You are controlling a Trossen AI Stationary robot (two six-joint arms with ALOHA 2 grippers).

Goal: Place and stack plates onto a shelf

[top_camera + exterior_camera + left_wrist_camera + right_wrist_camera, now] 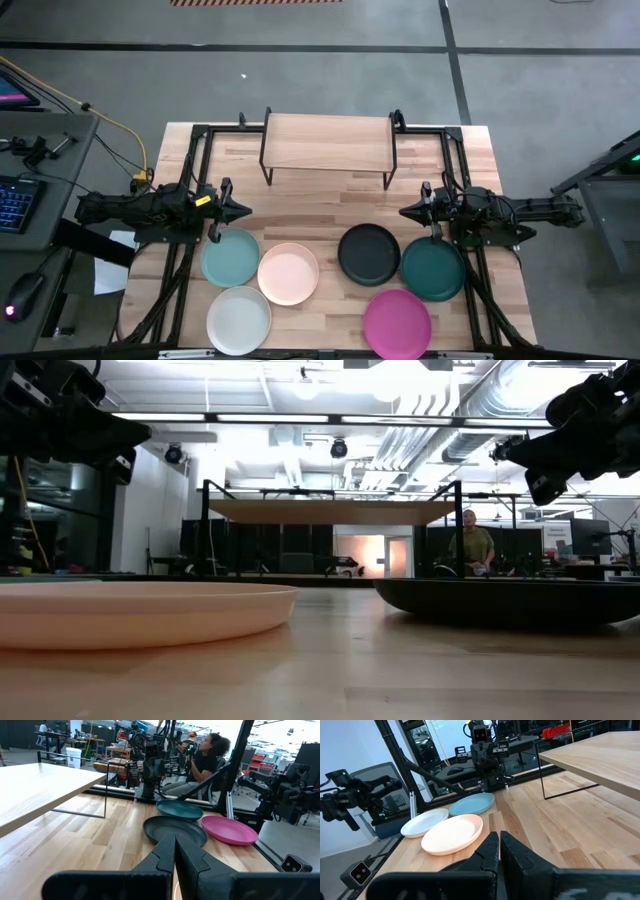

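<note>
We see six plates lying singly on the worktop's near half: light teal plate, peach-pink plate, white plate, black plate, dark teal plate, magenta plate. The left gripper hovers just beyond the light teal plate, fingers pressed together, holding nothing; the right gripper likewise, beside the black plate. One shelf stands bare at the far edge. A person sits in the workshop behind.

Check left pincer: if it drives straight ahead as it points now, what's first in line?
Likely the right pincer, directly ahead of the shut left pincer; whether it would hit the plates or pass over them is unclear. The right pincer waits opposite.
</note>
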